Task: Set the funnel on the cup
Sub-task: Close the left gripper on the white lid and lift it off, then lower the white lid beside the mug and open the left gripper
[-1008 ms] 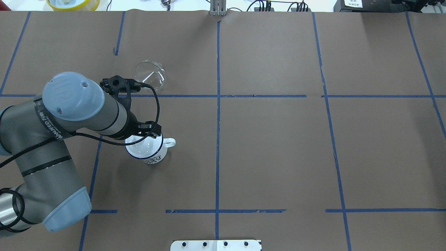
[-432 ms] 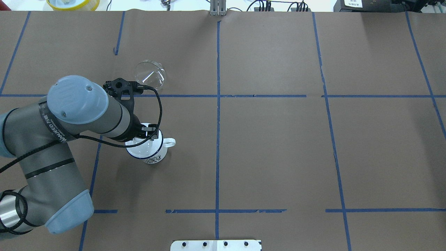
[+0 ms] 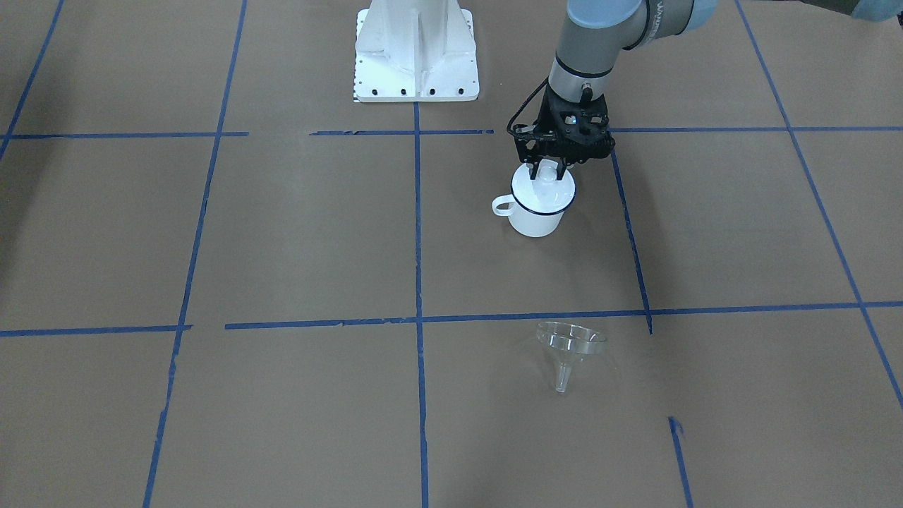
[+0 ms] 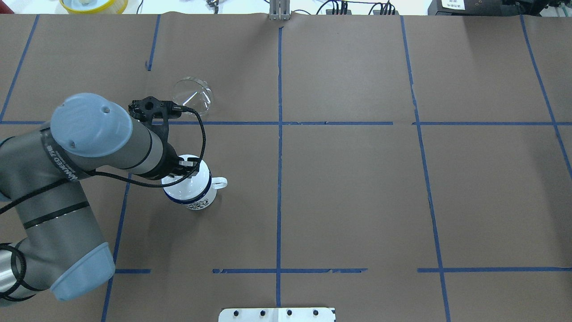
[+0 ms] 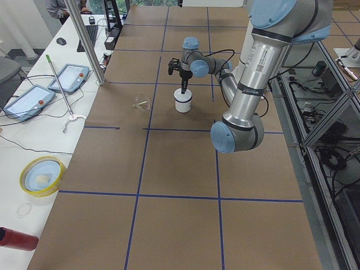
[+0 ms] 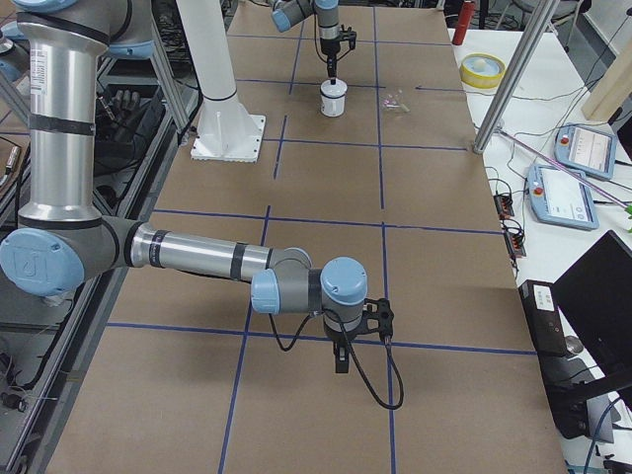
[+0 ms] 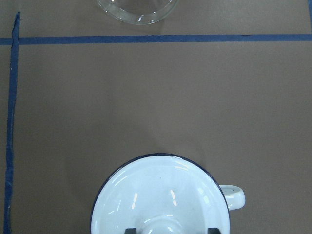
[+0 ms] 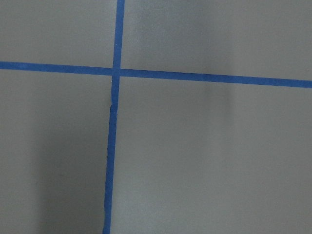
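The white cup (image 3: pixel 536 220) with a dark blue rim stands left of centre, its handle (image 7: pixel 234 197) pointing toward the table's middle. A round white knobbed lid (image 7: pixel 156 195) covers it. My left gripper (image 3: pixel 547 169) hangs straight over the cup, its fingers closed on the lid's knob; in the overhead view the gripper (image 4: pixel 187 163) sits on the lid (image 4: pixel 185 188). I cannot tell whether the lid rests on the rim or is just above it. The clear funnel (image 4: pixel 193 94) lies on its side beyond the cup, also in the front-facing view (image 3: pixel 570 349). My right gripper (image 6: pixel 341 357) hovers far away; I cannot tell its state.
The white arm base plate (image 3: pixel 416 63) is at the robot's edge. A yellow-rimmed bowl (image 4: pixel 94 4) and cables lie past the far edge. Blue tape lines cross the brown paper. A metal post (image 5: pixel 84 42) and control pendants (image 5: pixel 22 101) stand on the operators' desk.
My left arm dipped toward the cup, then came back up a little. More of the lid now shows under the gripper. The funnel has not moved.
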{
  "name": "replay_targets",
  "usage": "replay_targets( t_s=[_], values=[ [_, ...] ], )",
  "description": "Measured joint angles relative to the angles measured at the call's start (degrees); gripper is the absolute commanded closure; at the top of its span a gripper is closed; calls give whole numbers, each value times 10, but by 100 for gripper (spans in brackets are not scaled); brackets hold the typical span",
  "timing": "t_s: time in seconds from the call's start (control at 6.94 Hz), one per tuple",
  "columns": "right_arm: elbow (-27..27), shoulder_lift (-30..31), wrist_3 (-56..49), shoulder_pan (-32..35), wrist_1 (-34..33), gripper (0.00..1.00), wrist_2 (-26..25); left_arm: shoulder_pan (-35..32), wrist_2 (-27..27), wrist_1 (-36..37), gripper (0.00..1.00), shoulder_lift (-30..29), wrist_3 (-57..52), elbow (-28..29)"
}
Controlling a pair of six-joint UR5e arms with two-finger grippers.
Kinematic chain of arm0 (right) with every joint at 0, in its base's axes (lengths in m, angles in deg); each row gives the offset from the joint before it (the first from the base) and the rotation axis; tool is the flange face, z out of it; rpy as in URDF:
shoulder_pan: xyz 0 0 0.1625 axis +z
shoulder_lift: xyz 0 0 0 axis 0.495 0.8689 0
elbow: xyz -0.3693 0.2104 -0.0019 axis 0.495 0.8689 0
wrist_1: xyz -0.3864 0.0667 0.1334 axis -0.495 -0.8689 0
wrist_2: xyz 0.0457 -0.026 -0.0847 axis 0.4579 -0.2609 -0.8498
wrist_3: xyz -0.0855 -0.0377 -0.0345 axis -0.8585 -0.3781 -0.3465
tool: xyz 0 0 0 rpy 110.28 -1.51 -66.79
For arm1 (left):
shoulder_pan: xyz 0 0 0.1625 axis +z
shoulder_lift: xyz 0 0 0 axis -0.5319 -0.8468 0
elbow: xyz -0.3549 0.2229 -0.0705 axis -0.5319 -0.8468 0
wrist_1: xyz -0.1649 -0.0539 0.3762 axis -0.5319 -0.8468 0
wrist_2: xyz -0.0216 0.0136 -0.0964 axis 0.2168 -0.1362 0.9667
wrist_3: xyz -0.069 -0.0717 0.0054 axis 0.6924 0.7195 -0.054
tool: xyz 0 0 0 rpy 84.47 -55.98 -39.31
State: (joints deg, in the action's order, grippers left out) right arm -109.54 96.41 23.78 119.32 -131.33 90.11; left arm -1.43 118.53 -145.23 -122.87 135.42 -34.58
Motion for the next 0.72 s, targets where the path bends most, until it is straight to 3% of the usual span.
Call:
replay_targets(
  t_s=[0.43, 0.72],
  values=[
    [0, 0, 0, 0, 0, 0, 0, -89, 27, 53, 100, 31, -158, -87],
    [0, 0, 0, 0, 0, 0, 0, -115, 63, -1, 100, 132, -249, -116]
  ],
)
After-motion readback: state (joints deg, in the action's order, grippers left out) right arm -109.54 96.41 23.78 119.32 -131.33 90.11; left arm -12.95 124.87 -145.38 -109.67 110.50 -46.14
